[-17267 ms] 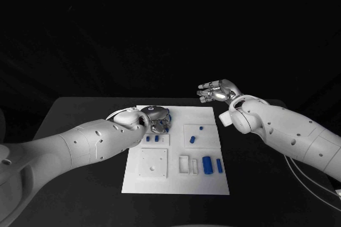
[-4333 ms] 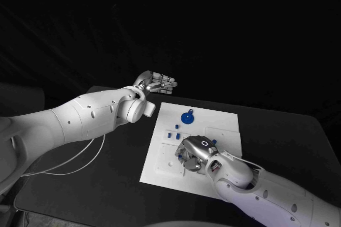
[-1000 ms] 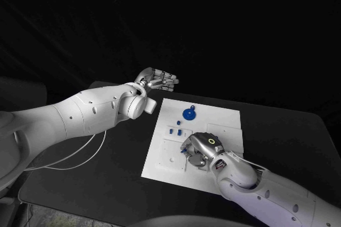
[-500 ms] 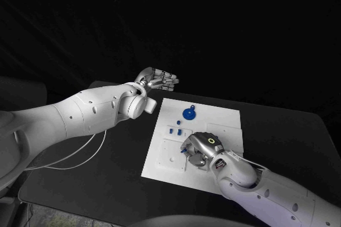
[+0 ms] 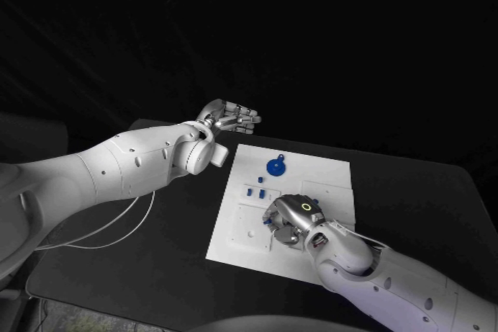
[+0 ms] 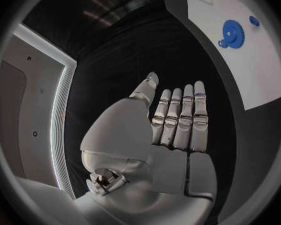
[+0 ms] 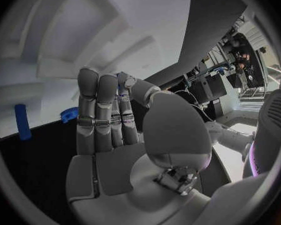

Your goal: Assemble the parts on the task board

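White flat rectangular board (image 5: 311,175) with shallow moulded recesses, lying mid-table on matte black table (image 5: 155,260). Blue toothed wheel (image 5: 276,166) with small side knob, resting flat near board's far end; two small blue upright pegs (image 5: 254,194) just nearer. Right hand (image 5: 291,220), silver and glossy, held low over board's near half, fingers curled onto a small blue piece (image 5: 269,220); grasp itself cannot be told. Left hand (image 5: 230,117) raised beyond board's far left corner, holding nothing, fingers straight and side by side. Against half a second ago: right hand shifted slightly, left hand and wheel unchanged
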Available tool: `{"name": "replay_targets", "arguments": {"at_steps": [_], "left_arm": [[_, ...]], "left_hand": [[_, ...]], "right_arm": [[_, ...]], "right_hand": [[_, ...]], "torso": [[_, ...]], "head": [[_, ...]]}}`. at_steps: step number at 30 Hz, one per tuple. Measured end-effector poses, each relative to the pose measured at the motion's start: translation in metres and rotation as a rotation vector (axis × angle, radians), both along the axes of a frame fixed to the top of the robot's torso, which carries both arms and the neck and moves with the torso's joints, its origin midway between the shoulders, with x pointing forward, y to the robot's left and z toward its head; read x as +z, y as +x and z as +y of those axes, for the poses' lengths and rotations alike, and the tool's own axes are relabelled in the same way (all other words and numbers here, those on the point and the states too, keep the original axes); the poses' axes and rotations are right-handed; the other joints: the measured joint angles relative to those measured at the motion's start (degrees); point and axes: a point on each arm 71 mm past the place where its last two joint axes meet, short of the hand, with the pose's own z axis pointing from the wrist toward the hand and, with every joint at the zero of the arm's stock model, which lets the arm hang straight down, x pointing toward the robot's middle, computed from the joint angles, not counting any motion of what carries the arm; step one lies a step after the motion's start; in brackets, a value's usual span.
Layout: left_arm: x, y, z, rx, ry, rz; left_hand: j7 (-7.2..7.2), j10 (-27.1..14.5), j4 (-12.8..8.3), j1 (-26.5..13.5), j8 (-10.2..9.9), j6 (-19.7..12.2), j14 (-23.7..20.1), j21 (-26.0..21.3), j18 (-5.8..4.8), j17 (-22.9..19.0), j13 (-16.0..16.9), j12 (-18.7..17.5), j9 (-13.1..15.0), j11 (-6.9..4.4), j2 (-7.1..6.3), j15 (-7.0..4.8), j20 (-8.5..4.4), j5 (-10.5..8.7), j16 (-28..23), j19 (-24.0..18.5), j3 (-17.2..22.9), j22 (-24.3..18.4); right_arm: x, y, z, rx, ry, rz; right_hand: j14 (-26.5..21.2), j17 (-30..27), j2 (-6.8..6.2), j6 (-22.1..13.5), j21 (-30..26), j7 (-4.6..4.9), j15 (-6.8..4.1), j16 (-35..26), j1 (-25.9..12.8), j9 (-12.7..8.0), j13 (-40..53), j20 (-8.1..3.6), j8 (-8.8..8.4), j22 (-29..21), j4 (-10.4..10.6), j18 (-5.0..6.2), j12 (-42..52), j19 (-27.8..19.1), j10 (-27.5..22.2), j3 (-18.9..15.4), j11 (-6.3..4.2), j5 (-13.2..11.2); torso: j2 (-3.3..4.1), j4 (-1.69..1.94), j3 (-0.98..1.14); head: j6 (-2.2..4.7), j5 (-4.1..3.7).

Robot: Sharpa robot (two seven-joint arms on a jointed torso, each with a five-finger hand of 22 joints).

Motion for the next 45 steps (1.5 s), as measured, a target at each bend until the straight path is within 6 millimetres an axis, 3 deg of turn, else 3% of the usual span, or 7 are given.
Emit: {"name": "replay_targets", "arguments": {"at_steps": [35, 38, 42, 45], "left_arm": [[-0.001, 0.0, -0.003, -0.009, 0.0, 0.009], [-0.001, 0.0, -0.003, -0.01, 0.0, 0.01], [-0.001, 0.0, -0.003, -0.01, 0.0, 0.012], [-0.001, 0.0, -0.003, -0.011, 0.001, 0.013]], "left_hand": [[0.2, 0.0, 0.2, 0.0, 0.0, -0.2, -0.2, 0.0, 0.0, 0.0, 0.0, 0.0, 0.0, 0.0, 0.0, 0.2, 0.0, 0.0, 0.0, 0.0, -0.2, -0.04], [0.2, 0.0, 0.2, 0.0, 0.0, -0.2, -0.2, 0.0, 0.0, 0.0, 0.0, 0.0, 0.0, 0.0, 0.0, 0.2, 0.0, 0.0, 0.0, 0.0, -0.2, -0.08], [0.2, -0.21, 0.2, 0.0, 0.0, -0.2, -0.2, 0.0, 0.0, 0.0, 0.0, 0.0, 0.0, 0.21, 0.0, 0.2, 0.0, 0.0, 0.0, 0.0, -0.2, -0.08], [0.2, -0.21, 0.2, 0.0, 0.0, -0.2, -0.2, 0.0, 0.0, 0.0, 0.0, 0.0, 0.0, 0.21, 0.0, 0.2, 0.0, 0.0, 0.0, 0.0, -0.19, -0.07]], "right_arm": [[0.005, 0.002, 0.015, 0.011, -0.058, 0.005], [0.005, 0.002, 0.015, 0.011, -0.062, 0.008], [0.005, 0.003, 0.015, 0.012, -0.064, 0.01], [0.005, 0.003, 0.014, 0.012, -0.064, 0.013]], "right_hand": [[-0.08, -0.01, -0.01, -0.03, -0.97, 0.02, -0.08, -0.07, -0.01, 0.04, -0.06, 0.02, 0.07, 0.78, -0.07, 0.0, 0.11, 0.01, -0.02, -0.07, -0.02, -0.12], [-0.08, -0.1, -0.01, -0.03, -1.26, 0.03, -0.08, -0.07, -0.01, 0.03, -0.06, 0.02, 0.07, 0.86, 0.25, 0.0, 0.11, 0.01, -0.03, -0.42, -0.03, 0.85], [-0.08, -0.28, -0.48, -1.43, -1.65, 0.76, -0.08, -0.07, -0.48, -0.48, -0.05, 0.11, 0.14, 0.94, 0.31, 0.06, 0.11, 0.1, -0.55, -2.1, -0.58, 5.06], [-0.3, -0.28, -1.26, -3.48, -2.12, 1.23, 0.08, -0.06, -0.66, -1.37, 0.11, 0.12, 0.25, 0.94, 0.16, 0.96, 0.27, 0.09, -2.51, -3.51, -0.45, 6.29]], "torso": [[0.01, 0.02, -0.07], [0.01, 0.01, 0.0], [0.01, -0.03, 0.04], [0.01, -0.07, 0.08]], "head": [[-0.29, 0.09], [-0.35, 0.15], [-0.46, 0.19], [-0.51, 0.19]]}}
